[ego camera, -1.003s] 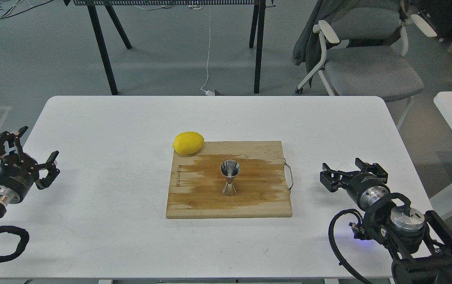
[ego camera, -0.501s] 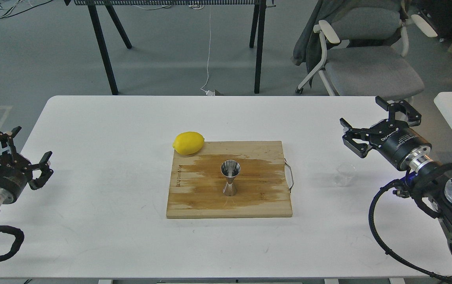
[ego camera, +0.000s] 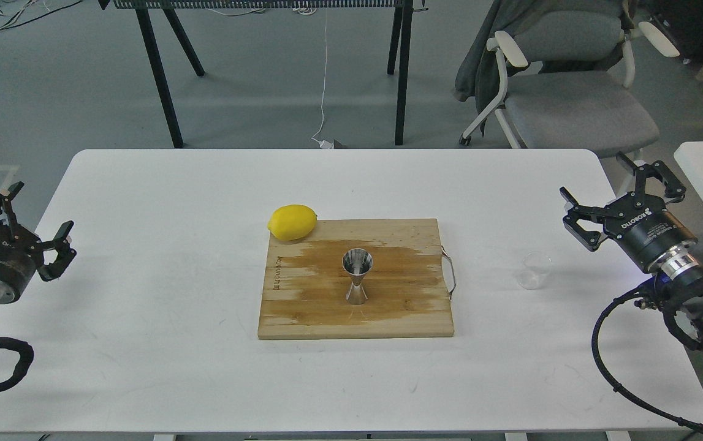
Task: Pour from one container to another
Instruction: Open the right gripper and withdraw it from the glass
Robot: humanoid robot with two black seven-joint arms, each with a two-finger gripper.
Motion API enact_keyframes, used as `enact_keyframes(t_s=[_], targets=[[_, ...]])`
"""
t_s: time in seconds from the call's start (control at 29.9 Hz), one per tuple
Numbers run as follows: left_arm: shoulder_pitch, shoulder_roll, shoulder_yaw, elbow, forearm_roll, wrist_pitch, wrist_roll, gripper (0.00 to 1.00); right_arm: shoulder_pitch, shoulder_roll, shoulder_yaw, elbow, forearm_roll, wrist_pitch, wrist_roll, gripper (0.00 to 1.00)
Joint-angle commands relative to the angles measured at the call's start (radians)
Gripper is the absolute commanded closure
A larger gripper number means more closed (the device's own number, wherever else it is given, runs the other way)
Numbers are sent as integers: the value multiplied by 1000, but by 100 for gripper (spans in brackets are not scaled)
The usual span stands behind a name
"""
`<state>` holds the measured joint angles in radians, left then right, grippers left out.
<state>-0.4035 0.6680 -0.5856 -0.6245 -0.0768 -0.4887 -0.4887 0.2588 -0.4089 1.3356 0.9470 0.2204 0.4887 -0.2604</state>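
Note:
The small clear glass cup (ego camera: 535,270) stands upright on the white table, right of the cutting board. The shiny steel jigger (ego camera: 357,275) stands upright in the middle of the wooden cutting board (ego camera: 326,312). My right gripper (ego camera: 621,190) hangs open above the table's right edge, up and to the right of the cup, holding nothing. My left gripper (ego camera: 23,217) is open at the table's left edge, far from both containers, with nothing between its fingers.
A yellow lemon (ego camera: 292,222) rests at the board's far left corner. The board has a metal handle (ego camera: 450,272) on its right side. A grey office chair (ego camera: 572,92) and black table legs (ego camera: 161,73) stand beyond the table.
My right gripper left the cup standing on the table, then rose and drew back to the right. My left gripper drifted left and slightly up, off the table edge.

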Motion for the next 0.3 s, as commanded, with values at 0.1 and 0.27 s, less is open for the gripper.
enact_keyframes(t_s=[0.1, 0.27], targets=[[-29, -1, 1, 5, 2, 0, 0, 1, 2, 18, 19, 0, 4, 0, 7, 1], [-28, -2, 1, 6, 2, 0, 0, 1, 2, 19, 22, -2, 5, 0, 9, 2]])
